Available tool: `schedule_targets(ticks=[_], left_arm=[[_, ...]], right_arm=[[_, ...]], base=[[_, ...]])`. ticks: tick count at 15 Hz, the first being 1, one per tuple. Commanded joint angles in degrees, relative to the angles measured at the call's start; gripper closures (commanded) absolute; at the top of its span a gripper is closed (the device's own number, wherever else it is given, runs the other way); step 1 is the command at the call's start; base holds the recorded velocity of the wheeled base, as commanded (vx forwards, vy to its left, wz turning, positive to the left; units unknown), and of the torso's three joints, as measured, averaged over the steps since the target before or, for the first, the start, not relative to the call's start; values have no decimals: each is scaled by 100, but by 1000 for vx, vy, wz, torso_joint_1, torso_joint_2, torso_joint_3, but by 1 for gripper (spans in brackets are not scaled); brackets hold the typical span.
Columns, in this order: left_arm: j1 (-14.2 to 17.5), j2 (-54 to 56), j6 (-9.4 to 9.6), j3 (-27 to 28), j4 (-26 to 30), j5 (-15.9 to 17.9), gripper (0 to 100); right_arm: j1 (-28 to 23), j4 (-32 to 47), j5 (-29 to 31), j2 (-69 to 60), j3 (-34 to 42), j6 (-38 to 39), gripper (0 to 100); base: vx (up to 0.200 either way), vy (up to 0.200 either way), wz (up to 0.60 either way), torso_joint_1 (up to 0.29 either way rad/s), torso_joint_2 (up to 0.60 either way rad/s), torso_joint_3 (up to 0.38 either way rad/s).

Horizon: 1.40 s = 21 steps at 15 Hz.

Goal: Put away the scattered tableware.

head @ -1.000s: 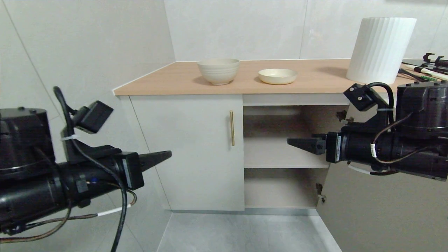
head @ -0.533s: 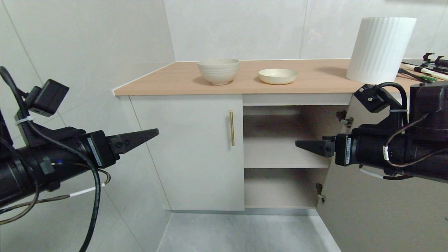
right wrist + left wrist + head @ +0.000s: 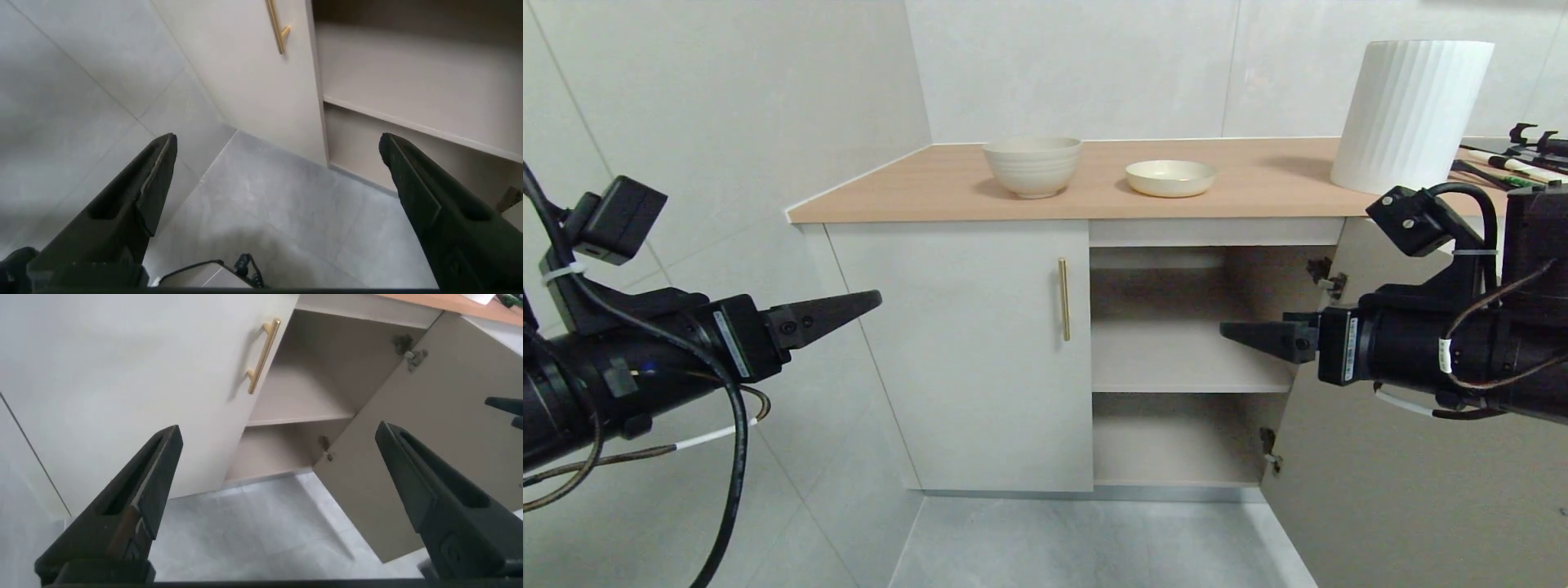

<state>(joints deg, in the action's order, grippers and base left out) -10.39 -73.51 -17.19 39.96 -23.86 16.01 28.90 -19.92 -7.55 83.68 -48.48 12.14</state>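
Now we see the bowl (image 3: 1032,166) and shallow dish (image 3: 1170,177) upright, mouths up, side by side on the bench (image 3: 915,196); left pincer (image 3: 870,300) and right pincer (image 3: 1232,331) both spread wide, holding nothing.

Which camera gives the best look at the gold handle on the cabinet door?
The head view: the whole gold door handle shows straight on, upright along the edge of the closed door beside the open compartment. The left wrist view has it whole too, but slanted. The right wrist view catches just its lower end.
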Motion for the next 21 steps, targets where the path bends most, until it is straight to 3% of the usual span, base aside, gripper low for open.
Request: schedule_targets(ticks=[1,12,21], left_arm=[[37,-23,-4,3,-5,-1,0],[133,-49,-13,64,4,8,0],[133,-49,-13,56,13,25,0]], right_arm=[[63,-3,-1,-9,14,-1,0],[151,-3,-28,-44,102,-1,0],[195,164,-168,-308,252,-89,0]], base=[[200,0,0,2,2,-2],[200,0,0,2,2,1],[0,0,0,0,0,0]])
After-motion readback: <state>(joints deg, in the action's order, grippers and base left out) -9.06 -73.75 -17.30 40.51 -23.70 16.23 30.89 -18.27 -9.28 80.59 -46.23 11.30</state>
